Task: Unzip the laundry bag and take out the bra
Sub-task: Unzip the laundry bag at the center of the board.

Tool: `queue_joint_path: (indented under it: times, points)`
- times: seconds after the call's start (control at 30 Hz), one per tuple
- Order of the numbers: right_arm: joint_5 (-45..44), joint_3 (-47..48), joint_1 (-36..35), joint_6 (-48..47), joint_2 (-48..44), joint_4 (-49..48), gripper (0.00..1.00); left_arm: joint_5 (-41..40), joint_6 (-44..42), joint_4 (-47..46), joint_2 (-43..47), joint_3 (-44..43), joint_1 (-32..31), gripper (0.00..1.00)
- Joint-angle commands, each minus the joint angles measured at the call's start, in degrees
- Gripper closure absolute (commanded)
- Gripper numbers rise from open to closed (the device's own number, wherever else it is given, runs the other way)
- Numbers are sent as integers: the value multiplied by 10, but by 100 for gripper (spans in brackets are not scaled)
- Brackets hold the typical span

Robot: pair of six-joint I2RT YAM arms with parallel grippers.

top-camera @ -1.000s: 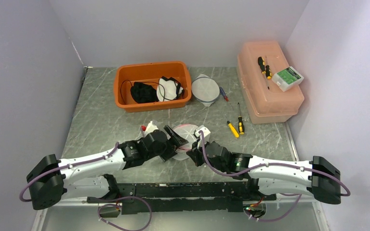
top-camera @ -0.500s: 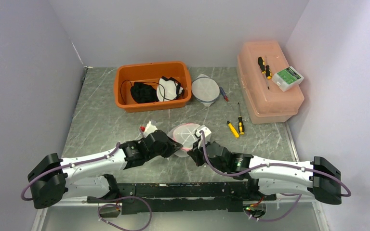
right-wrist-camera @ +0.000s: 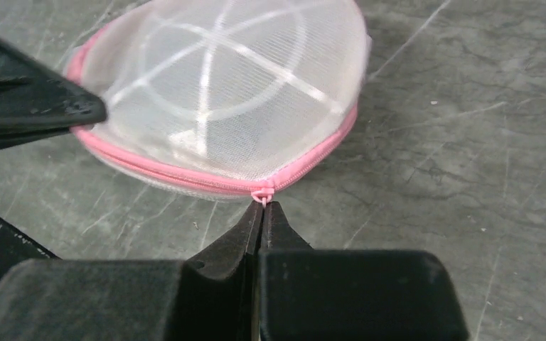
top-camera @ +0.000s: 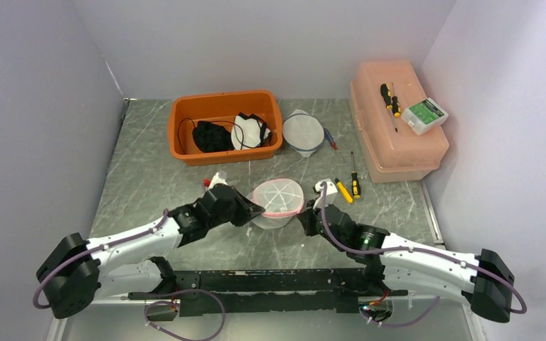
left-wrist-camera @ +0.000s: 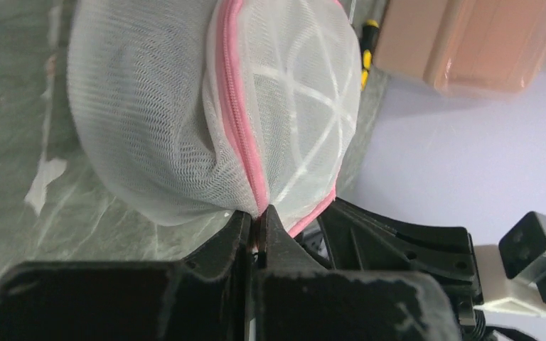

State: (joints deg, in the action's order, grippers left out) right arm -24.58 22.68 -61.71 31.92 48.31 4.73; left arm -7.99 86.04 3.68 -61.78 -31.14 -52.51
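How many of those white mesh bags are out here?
2. One bag is in the middle; a second bag lies farther back, just right of the orange bin. Another might be hidden among the clothes in that bin.

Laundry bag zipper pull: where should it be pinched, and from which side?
Pinch the small pink zipper pull by its tip, coming in low from the right arm's side: it juts outward from the zipper band of the laundry bag there. The right gripper is shut on it this way, while the left gripper clamps the opposite rim.
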Motion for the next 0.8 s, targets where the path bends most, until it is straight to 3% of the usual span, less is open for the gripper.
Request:
queue_joint_path:
  times: [0.0,0.2,0.33,0.47,0.53,0.67,0.77]
  points:
    - [-3,-23,1,-25,-85,-22,100,171,-116,-110,-50,2,72,97]
    - [32,-12,-24,-87,-173,-16,100,334,-206,-242,-127,-25,143,97]
    - [50,7,-37,-101,-191,-7,100,376,-281,-233,-148,-85,154,97]
    - [58,11,-42,-97,-162,-10,100,348,-321,-161,-159,-124,154,92]
    - [60,3,-45,-88,-145,-24,100,332,-319,-157,-159,-114,154,81]
    - [55,-13,-45,-68,-102,-53,100,307,-315,-136,-159,-88,155,36]
    - [46,-16,-46,-58,-69,-72,100,267,-317,-70,-126,-79,154,16]
